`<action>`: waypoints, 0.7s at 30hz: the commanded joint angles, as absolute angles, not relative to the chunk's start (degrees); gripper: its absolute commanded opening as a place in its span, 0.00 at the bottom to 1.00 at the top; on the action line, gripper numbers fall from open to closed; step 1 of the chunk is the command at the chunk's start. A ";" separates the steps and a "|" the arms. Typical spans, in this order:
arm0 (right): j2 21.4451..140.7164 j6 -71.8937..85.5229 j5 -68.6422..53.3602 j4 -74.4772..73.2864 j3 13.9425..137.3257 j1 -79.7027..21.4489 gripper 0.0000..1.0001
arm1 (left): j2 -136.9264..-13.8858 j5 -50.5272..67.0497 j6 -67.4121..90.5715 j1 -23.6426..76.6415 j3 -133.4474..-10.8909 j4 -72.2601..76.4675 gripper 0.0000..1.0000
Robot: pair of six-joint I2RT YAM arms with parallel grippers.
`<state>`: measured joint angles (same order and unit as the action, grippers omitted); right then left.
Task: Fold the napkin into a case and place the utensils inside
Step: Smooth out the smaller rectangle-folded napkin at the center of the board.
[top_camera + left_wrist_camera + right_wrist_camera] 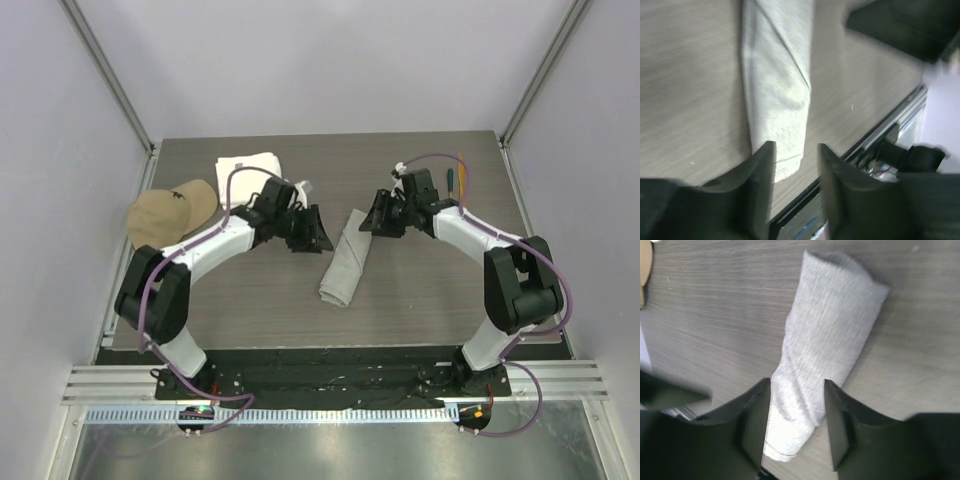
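Observation:
The napkin (345,258) lies in the middle of the table, folded into a long narrow light-grey strip that runs from back right to front left. My left gripper (318,232) hovers just left of its middle, jaws apart and empty; in the left wrist view the napkin (777,90) stretches away past the left finger (762,175). My right gripper (372,218) is open just right of the far end; its wrist view shows the napkin (830,330) lying flat below the gap. Of the utensils, a teal handle (449,180) and an orange stick (461,170) lie at the back right.
A white towel (250,172) lies at the back left, with a tan cap (172,212) beside it near the left edge. The metal rail of the table's front edge (880,135) shows in the left wrist view. Grey walls close in three sides.

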<state>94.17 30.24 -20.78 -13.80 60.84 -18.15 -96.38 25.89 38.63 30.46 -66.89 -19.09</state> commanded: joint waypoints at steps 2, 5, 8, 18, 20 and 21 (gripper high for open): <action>101.49 26.02 -28.28 -13.53 69.06 -16.96 0.37 | -92.55 25.49 44.55 36.99 -59.51 -6.34 0.24; 103.70 26.71 -31.90 -9.61 69.17 -16.88 0.29 | -94.82 23.65 44.74 39.46 -58.18 -3.17 0.06; 106.77 27.42 -34.00 -6.17 69.34 -16.87 0.26 | -97.11 21.19 43.51 39.64 -57.40 -3.52 0.00; 117.32 26.90 -38.31 -0.26 72.25 -13.37 0.20 | -103.35 12.93 43.06 39.46 -51.24 -4.21 0.00; 117.86 27.42 -38.58 3.06 71.55 -12.92 0.19 | -103.54 12.22 42.89 39.11 -50.10 -4.04 0.00; 118.12 27.60 -39.02 3.51 71.28 -12.40 0.19 | -103.36 10.74 42.02 39.02 -50.01 -4.04 0.00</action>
